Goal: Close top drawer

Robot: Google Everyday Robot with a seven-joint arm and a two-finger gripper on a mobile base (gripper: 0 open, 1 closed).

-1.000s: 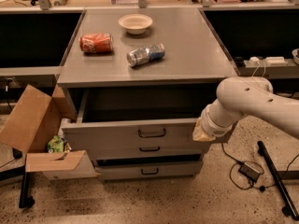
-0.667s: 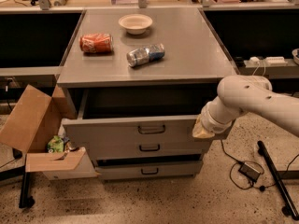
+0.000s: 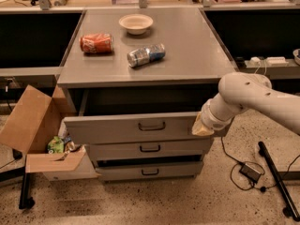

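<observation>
The top drawer (image 3: 140,128) of the grey cabinet stands pulled out. Its flat grey front has a small dark wire pull (image 3: 151,125) at the centre, and the dark box interior (image 3: 140,100) shows behind it. My gripper (image 3: 202,127) is at the end of the white arm (image 3: 248,97). It rests against the right end of the drawer front.
Two shallower drawers (image 3: 150,149) sit below. On the cabinet top (image 3: 197,50) lie a red can (image 3: 96,43), a silver-blue can (image 3: 146,55) and a white bowl (image 3: 136,24). An open cardboard box (image 3: 40,135) stands at the left. Cables and a black bar (image 3: 276,177) lie on the floor at the right.
The drawer front has moved slightly back toward the cabinet with my gripper against its right end. The arm has shifted a little with it.
</observation>
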